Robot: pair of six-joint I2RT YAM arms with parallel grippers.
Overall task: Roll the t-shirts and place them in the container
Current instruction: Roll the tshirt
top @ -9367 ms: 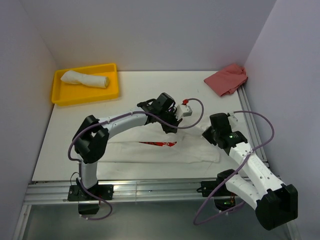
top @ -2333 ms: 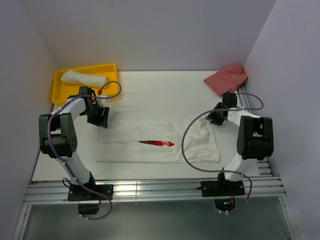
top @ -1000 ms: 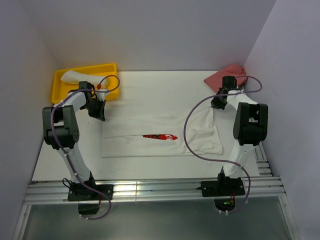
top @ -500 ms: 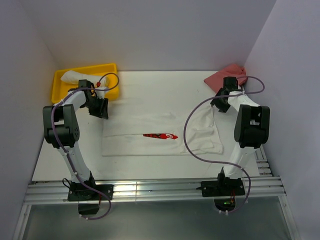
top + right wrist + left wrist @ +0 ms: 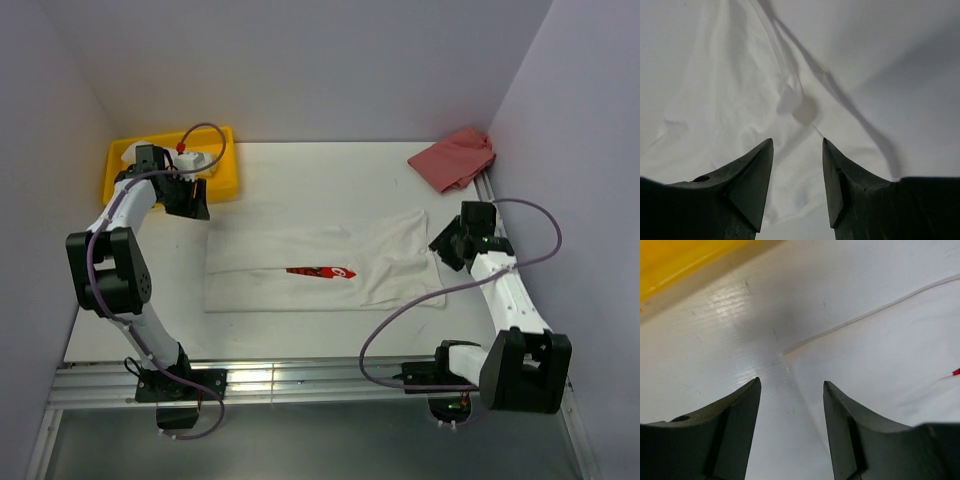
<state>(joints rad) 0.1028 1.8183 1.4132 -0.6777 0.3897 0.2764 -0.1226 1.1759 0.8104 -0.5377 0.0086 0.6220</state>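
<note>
Now the flat t-shirt point(image 5: 270, 265) lies as a long folded band on the white table point(image 5: 330, 180). It starts just off the near right corner of the yellow tray point(image 5: 222, 162) and stretches away from the tray across the middle of the table. Its small red print point(image 5: 322, 271) faces up, about halfway along the band.

The left gripper point(image 5: 195, 203) hangs just beside that same corner of the tray, above bare table. It sits between the tray and the shirt's nearest corner. In the left wrist view its jaws stand spread, with nothing between them point(image 5: 791, 385). The two dark fingers point(image 5: 735, 410) frame the corner of the t-shirt point(image 5: 880, 355), which lies flat on the table point(image 5: 715, 340) a little ahead of the tips. The tray point(image 5: 675, 260) shows as a yellow strip in the upper left of that view, and a sliver of the red print point(image 5: 956, 372) shows at the right edge.

The right gripper point(image 5: 447, 243) is well apart from the tray, at the end of the shirt farthest from it. In the right wrist view its jaws are also parted and grip nothing point(image 5: 797, 142). Creased white cloth of the t-shirt point(image 5: 715, 90) lies beneath and ahead of the tips. I cannot tell whether the tips touch the fabric.

A pinkish-red cloth point(image 5: 455, 157) sits crumpled in the back corner of the table opposite the tray.
</note>
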